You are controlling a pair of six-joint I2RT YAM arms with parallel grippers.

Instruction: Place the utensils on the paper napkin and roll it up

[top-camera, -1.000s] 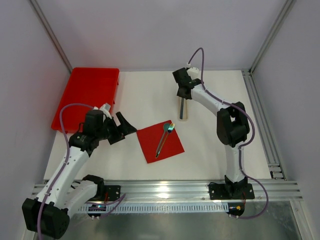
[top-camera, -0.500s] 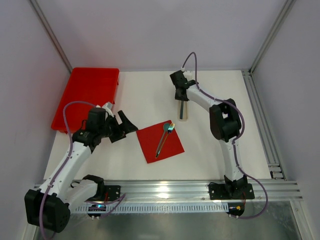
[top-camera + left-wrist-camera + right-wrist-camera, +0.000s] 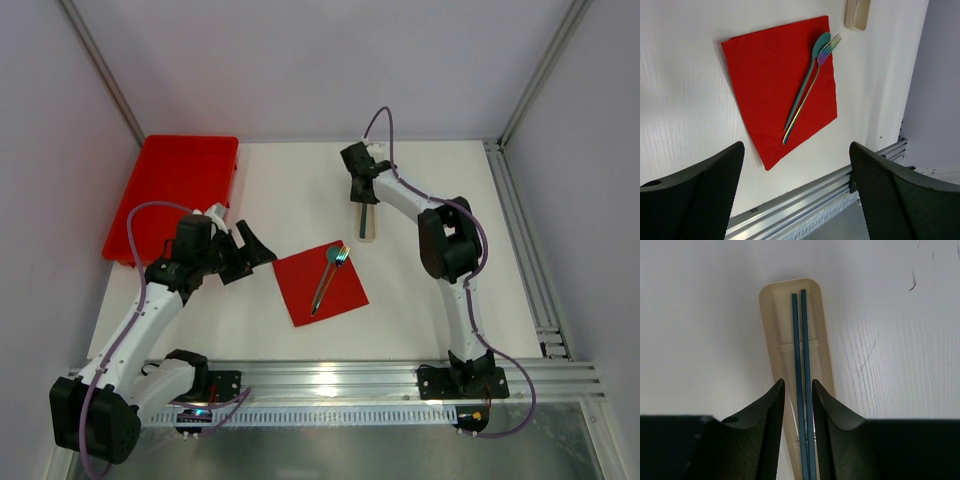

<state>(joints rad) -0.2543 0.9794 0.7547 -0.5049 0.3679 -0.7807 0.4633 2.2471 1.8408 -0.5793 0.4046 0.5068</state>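
Observation:
The red paper napkin (image 3: 300,285) lies flat mid-table, also in the left wrist view (image 3: 770,80). A teal spoon (image 3: 807,85) and fork (image 3: 812,90) lie side by side on it (image 3: 327,275). My left gripper (image 3: 255,255) is open and empty, hovering left of the napkin (image 3: 796,150). My right gripper (image 3: 362,195) is down over a beige case (image 3: 770,320) holding two thin teal chopsticks (image 3: 799,330). Its jaws are part open over both chopsticks (image 3: 797,382), which still lie in the case.
A big red plastic tray (image 3: 180,190) sits at the back left. The beige case (image 3: 367,232) lies just beyond the napkin's far corner, its end showing in the left wrist view (image 3: 857,12). An aluminium rail (image 3: 330,375) runs along the near edge.
My right gripper moved down onto the case. My left arm shifted slightly. Napkin, spoon and fork have not moved.

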